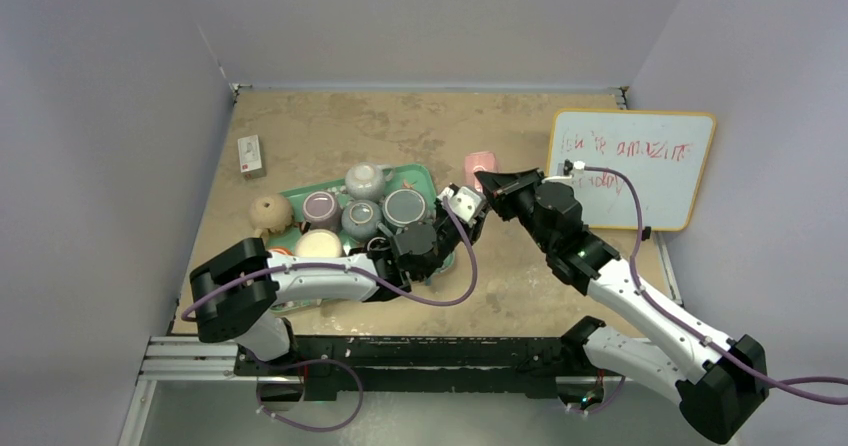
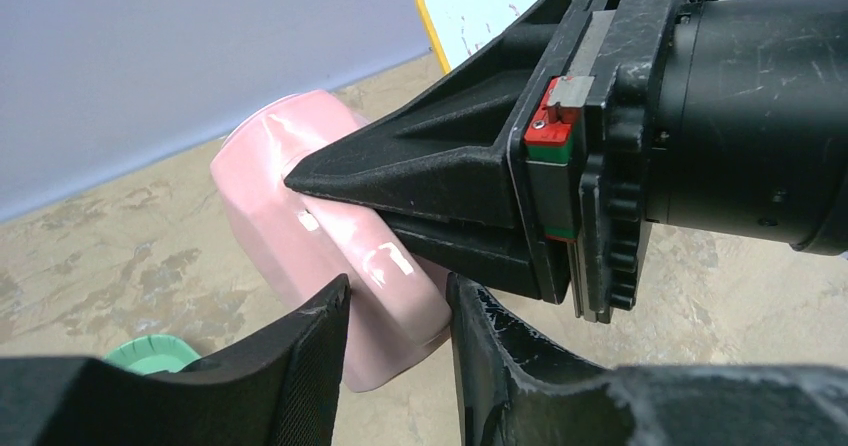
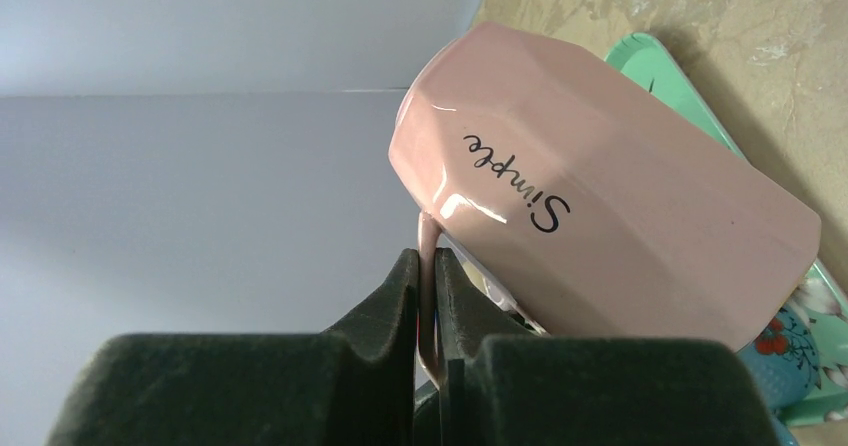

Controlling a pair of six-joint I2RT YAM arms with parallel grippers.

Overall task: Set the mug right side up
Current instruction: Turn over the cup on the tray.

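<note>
Tilted pink mug (image 2: pixel 285 251) held in the right gripper (image 2: pixel 335 201), reaching in from its right; beneath it the left gripper (image 2: pixel 398 288) stands parted, green tray (image 2: pixel 150 352) lower left.

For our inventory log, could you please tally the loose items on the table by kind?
Pink mug: 1
Other cups and pots: at least 7
Green tray: 1
Whiteboard: 1
Small white box: 1
Total: at least 11
</note>
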